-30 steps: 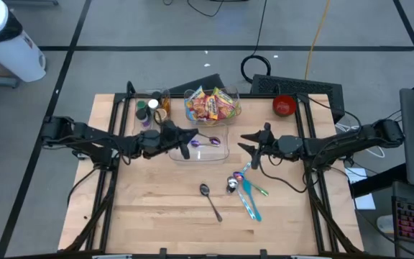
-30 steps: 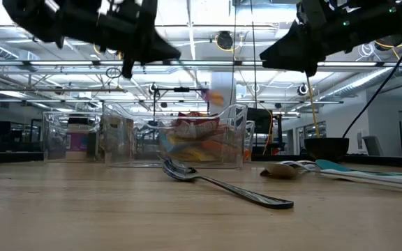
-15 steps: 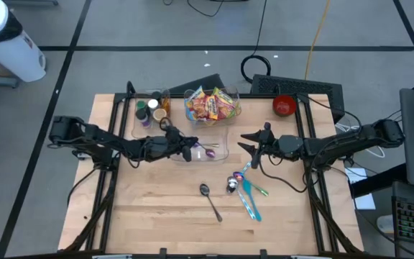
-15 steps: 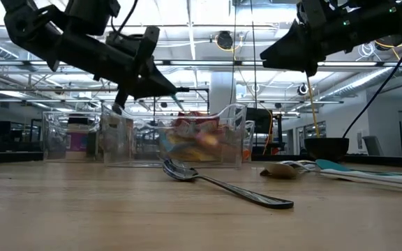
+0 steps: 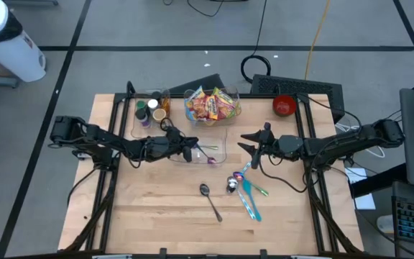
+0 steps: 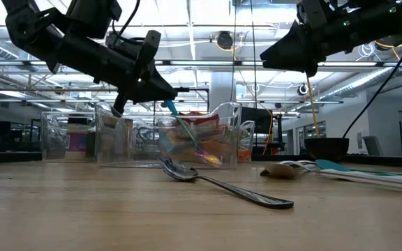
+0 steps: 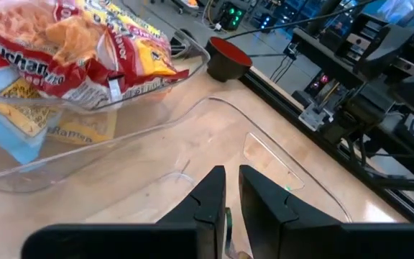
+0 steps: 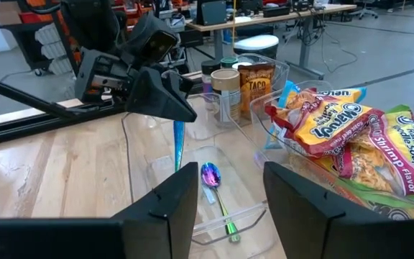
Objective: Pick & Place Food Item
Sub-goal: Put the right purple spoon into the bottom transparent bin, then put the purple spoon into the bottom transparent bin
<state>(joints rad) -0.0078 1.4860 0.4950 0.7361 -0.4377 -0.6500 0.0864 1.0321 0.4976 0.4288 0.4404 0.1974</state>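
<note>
Iridescent purple-blue spoon [image 8: 210,175] (green handle), seemingly teal utensil [image 8: 178,142], red bowl [image 5: 284,106]

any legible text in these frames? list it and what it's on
"TACO": brown packet behind the jars, right wrist view.
"Maruchan": noodle pack in the clear bin, right wrist view.
"Shrimp", "noodle Soup": neighbouring yellow pack.
"uchan" (cut off): pack in the left wrist view.
Jar labels and smaller pack print: too small to read.

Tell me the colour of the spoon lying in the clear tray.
The spoon has an iridescent purple-blue bowl and a green handle; it shows best in the right wrist view.
</note>
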